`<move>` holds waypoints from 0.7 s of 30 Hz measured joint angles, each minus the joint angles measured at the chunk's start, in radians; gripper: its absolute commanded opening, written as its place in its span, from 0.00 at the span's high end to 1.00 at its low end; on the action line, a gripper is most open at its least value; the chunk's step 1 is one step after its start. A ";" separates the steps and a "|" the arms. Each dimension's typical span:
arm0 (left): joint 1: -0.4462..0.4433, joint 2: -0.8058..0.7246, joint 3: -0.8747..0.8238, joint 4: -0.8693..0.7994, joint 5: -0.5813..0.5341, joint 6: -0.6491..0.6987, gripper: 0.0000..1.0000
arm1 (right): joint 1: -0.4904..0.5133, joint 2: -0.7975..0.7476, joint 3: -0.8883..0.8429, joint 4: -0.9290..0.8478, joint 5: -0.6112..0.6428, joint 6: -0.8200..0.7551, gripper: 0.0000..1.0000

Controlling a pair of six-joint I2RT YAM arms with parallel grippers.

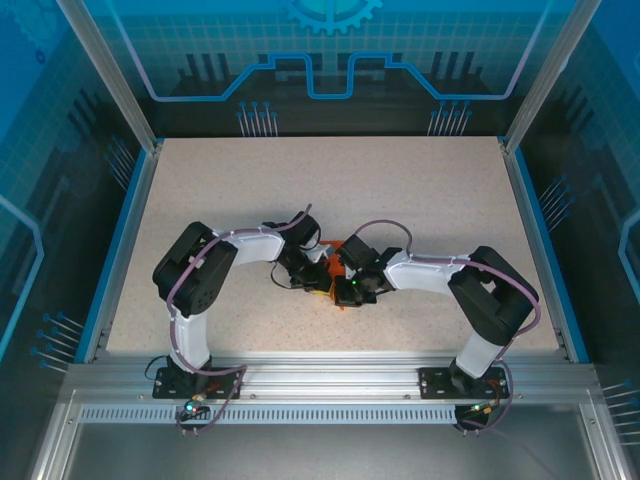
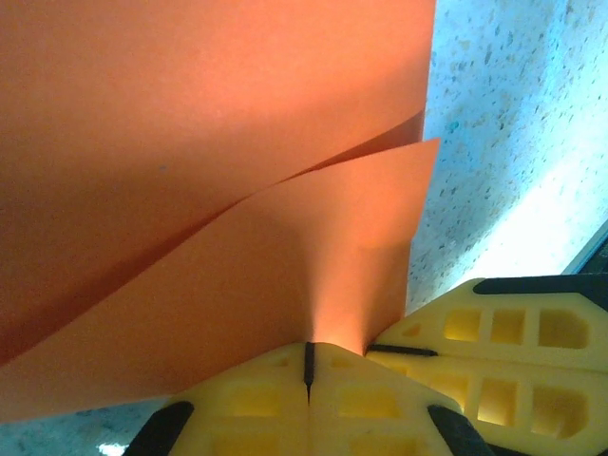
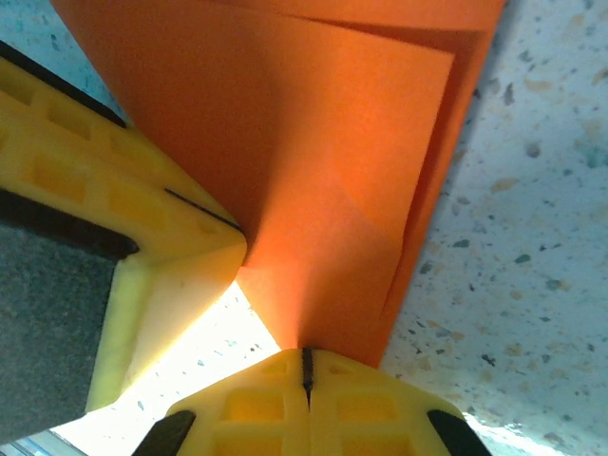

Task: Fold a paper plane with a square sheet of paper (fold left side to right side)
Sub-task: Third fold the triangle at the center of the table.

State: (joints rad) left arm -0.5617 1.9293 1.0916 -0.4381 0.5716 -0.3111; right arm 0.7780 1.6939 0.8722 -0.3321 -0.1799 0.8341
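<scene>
**A:** What is the biggest thing in the scene?
**B:** A speckled table [image 1: 400,190]. The left arm [image 1: 205,275] and right arm [image 1: 470,285] bend inward and meet near its middle.
**A:** Where is the paper?
**B:** The orange paper [image 2: 209,190], folded in loose layers, sits between the arms.
**A:** And the grippers?
**B:** The left gripper [image 2: 308,356] and right gripper [image 3: 306,366] each pinch the paper's edge, fingertips pressed together, just beside each other.

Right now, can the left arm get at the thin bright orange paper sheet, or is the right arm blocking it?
Likely yes: the left gripper looks shut on an edge of the orange paper sheet. The right gripper pinches the paper close beside it, crowding but not blocking it.
</scene>
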 measured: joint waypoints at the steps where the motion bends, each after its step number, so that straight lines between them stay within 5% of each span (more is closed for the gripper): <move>1: 0.000 0.000 0.000 -0.001 0.000 0.005 0.96 | 0.000 0.000 0.000 0.000 0.000 0.000 1.00; 21: 0.121 -0.004 0.037 -0.070 -0.076 0.086 0.96 | 0.000 0.000 0.000 -0.001 0.000 0.000 1.00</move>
State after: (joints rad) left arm -0.4404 1.9255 1.1282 -0.5079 0.4961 -0.2253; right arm 0.7780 1.6936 0.8722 -0.3332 -0.1799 0.8337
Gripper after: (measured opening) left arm 0.046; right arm 0.045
